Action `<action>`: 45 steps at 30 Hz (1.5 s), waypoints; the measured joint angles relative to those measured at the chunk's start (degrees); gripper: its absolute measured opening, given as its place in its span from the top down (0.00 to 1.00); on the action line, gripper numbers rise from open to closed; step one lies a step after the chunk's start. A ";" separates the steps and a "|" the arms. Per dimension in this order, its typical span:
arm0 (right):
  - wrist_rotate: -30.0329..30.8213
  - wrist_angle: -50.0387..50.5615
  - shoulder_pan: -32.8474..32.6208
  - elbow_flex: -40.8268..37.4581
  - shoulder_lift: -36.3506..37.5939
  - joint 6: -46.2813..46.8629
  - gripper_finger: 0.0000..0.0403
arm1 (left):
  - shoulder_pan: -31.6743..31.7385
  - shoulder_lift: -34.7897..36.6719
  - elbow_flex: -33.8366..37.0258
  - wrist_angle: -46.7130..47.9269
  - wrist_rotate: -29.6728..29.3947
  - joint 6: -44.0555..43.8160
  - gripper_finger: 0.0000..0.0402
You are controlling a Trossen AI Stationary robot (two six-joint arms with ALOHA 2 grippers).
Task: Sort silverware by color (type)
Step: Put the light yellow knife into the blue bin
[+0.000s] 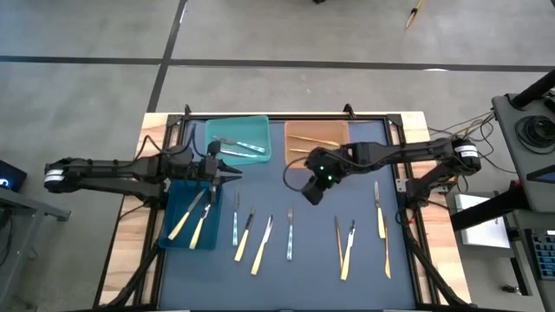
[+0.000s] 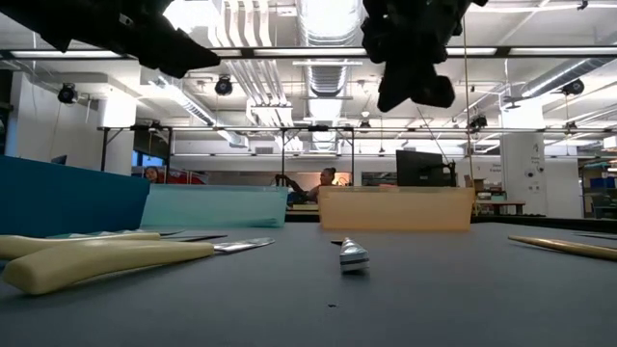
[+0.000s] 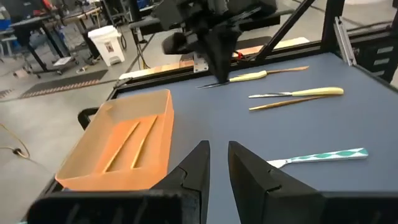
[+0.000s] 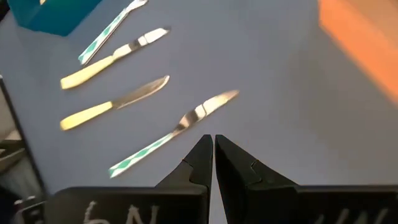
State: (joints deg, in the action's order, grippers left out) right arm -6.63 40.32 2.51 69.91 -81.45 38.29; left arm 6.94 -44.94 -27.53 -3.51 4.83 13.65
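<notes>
Bright overhead ceiling lights (image 2: 328,19), soft shadows, blurred near cutlery.

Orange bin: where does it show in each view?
High view: orange bin at the table's far edge, right of centre.
Low view: far back, right of centre.
Left wrist view: in view, two tan utensils inside.
Right wrist view: only an orange edge.
Shared landmark: the dark mat under it.

- Three bins stand on the mat: the left bin (image 1: 173,238) at its left edge, the middle bin (image 1: 260,126) and the right bin (image 1: 340,130) at its far side.
- Loose silverware (image 1: 290,234) lies in a row nearer the front.
- Each bin holds some pieces.
</notes>
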 joint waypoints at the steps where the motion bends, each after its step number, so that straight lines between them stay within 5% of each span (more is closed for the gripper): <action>1: -0.04 0.30 -0.70 0.00 0.00 1.73 0.98 | 0.00 -0.22 -0.01 0.15 0.01 0.61 0.90; 21: 0.08 21.24 -13.75 -4.12 0.10 28.06 0.98 | 0.00 -4.90 -3.95 -0.18 0.02 8.42 0.90; 45: -2.40 22.51 -5.88 -30.09 13.38 33.87 0.98 | 0.09 -4.91 -4.46 -0.50 0.01 9.46 0.90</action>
State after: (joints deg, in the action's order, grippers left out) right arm -9.04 62.83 -3.37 39.82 -68.07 72.16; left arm 7.03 -49.84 -31.99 -4.01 4.84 23.11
